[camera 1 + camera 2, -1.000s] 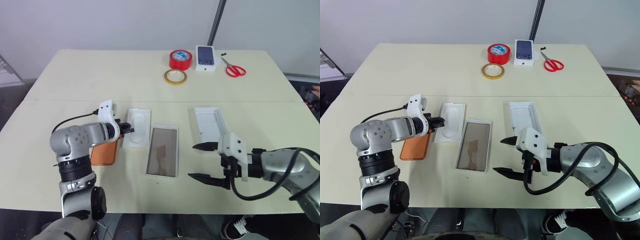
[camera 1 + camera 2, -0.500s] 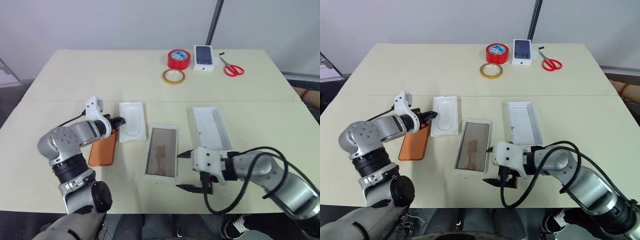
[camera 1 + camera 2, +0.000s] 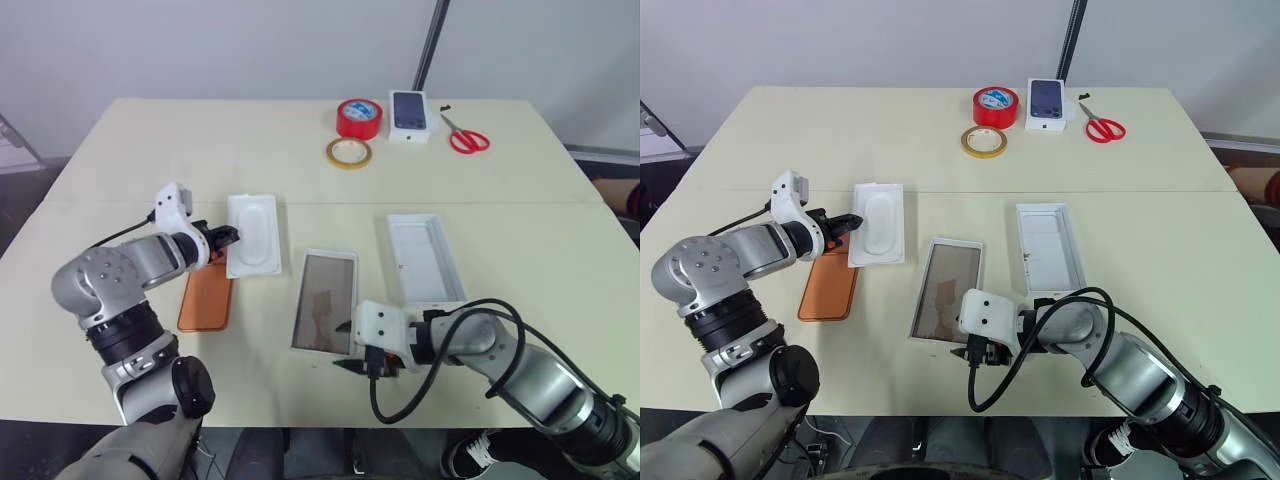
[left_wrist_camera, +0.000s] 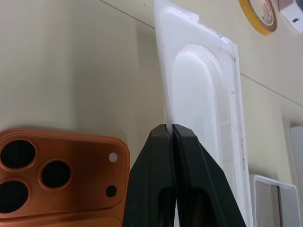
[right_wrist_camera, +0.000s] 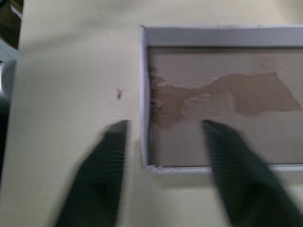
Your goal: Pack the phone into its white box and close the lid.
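The copper-orange phone (image 3: 205, 298) lies flat on the table at the left, lenses showing (image 4: 28, 163). My left gripper (image 3: 225, 238) is shut on the edge of a thin white moulded insert (image 3: 252, 234), beside the phone. The white box (image 3: 325, 302) with its brownish floor lies mid-table. My right gripper (image 3: 352, 366) is at the box's near right corner. Its fingers (image 5: 111, 142) stand apart astride the near short wall (image 5: 144, 94), one outside it and one over the floor. The lid (image 3: 425, 258) lies open side up to the right of the box.
At the table's far side sit a red tape roll (image 3: 361, 118), a yellow tape ring (image 3: 351, 153), a small white box with a phone picture (image 3: 410, 112) and red-handled scissors (image 3: 468, 138). The table's near edge runs just this side of my right gripper.
My left gripper has pulled the insert leftward, away from the white box. My right gripper has swung left and down to the box's near end, its fingers narrowing.
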